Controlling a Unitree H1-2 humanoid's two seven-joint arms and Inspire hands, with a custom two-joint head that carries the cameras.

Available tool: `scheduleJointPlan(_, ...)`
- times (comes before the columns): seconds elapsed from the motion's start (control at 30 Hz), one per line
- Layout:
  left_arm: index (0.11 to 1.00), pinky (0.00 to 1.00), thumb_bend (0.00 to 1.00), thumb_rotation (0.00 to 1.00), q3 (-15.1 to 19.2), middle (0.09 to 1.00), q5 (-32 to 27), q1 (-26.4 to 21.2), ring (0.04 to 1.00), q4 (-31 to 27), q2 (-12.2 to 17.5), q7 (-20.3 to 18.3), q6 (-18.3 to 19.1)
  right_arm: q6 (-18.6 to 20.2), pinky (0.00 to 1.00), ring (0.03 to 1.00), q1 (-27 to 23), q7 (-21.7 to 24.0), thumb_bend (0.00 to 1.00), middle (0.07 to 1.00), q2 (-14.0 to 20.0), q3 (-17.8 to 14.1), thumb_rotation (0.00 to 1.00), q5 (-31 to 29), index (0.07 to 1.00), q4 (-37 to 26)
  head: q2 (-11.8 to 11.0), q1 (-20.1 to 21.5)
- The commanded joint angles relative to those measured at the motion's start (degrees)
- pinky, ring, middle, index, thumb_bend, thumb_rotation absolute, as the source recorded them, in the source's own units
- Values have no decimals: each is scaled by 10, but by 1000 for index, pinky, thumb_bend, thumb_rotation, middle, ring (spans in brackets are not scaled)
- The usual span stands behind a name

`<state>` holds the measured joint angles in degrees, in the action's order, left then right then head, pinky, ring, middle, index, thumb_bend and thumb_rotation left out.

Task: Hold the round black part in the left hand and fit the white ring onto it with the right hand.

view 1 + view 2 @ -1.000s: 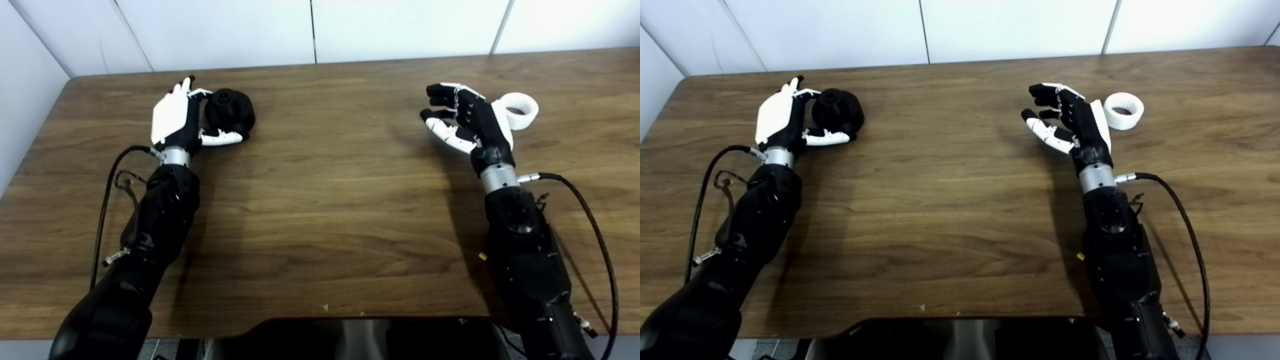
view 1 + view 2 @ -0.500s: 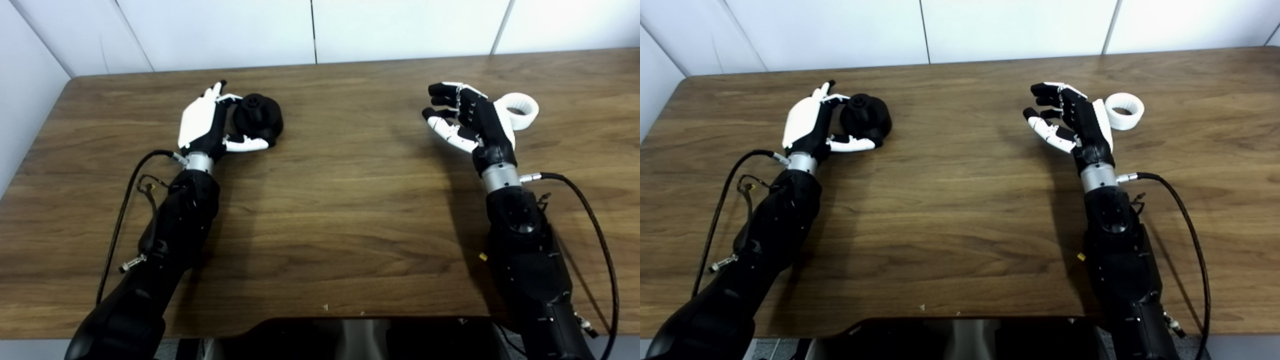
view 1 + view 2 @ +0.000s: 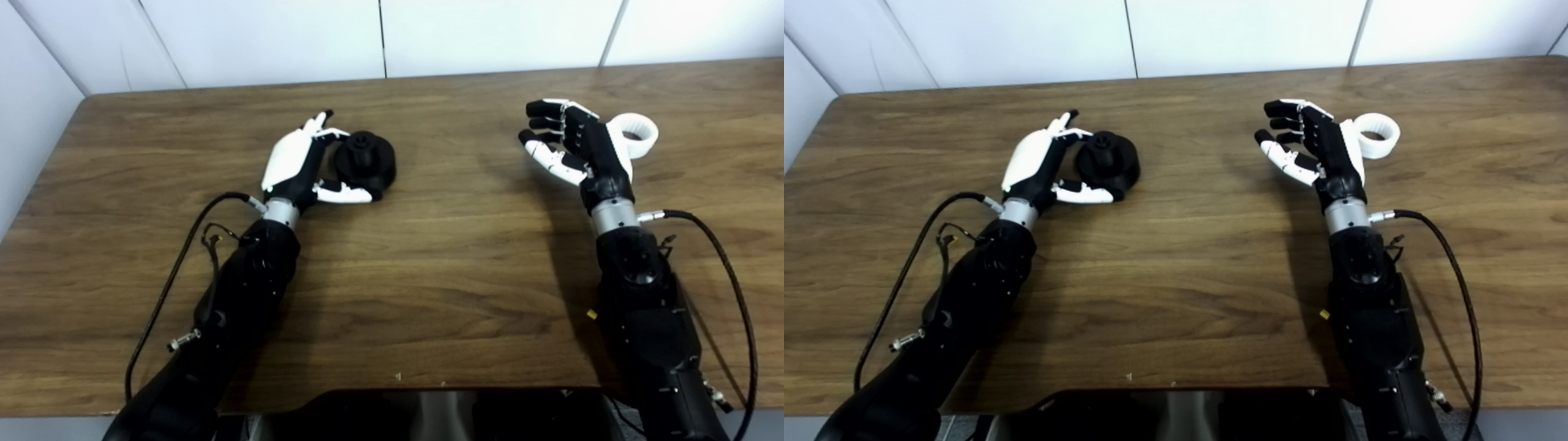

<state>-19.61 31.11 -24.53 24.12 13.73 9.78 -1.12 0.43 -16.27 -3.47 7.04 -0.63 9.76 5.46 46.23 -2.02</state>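
Left robot hand [image 3: 300, 164] cups round black part [image 3: 365, 162] | right robot hand [image 3: 579, 147] empty, fingers apart | white ring [image 3: 1377, 135] just behind its back, on bench [image 3: 429, 257]

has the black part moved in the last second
Yes. The round black part, pushed by the left hand, has shifted right toward the table centre; the white ring stayed put.

A wooden table [image 3: 429, 257] carries the round black part [image 3: 365, 162] and white ring [image 3: 637, 134].

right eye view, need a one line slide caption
Left hand cups the round black part on the wooden table; open right hand waits beside the white ring.
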Motion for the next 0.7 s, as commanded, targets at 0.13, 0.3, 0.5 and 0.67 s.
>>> scheduleJointPlan(0.13, 634, 1000, 999, 375, -24, 1000, 18, 13, 1000, -41, 0, -36, -12, 0, 670, 726, -25, -4, 504, 726, 2, -5, 254, 1, 672, -28, 0, 1)
scheduleJointPlan(0.3, 635, 1000, 1000, 374, -36, 1000, 20, 28, 1000, -66, -6, -50, -13, -2, 665, 726, -26, -5, 499, 723, 1, -7, 239, -1, 669, -28, 0, 2)
scheduleJointPlan(0.5, 632, 1000, 1000, 398, -50, 1000, 28, 42, 1000, -94, -10, -67, -21, 2, 642, 695, -26, -5, 492, 714, 1, -10, 219, -3, 667, -28, -2, 1)
scheduleJointPlan(0.67, 630, 1000, 1000, 397, -58, 1000, 34, 56, 1000, -118, -14, -79, -27, 0, 646, 706, -26, -6, 497, 716, 1, -11, 216, -4, 665, -27, -1, 1)
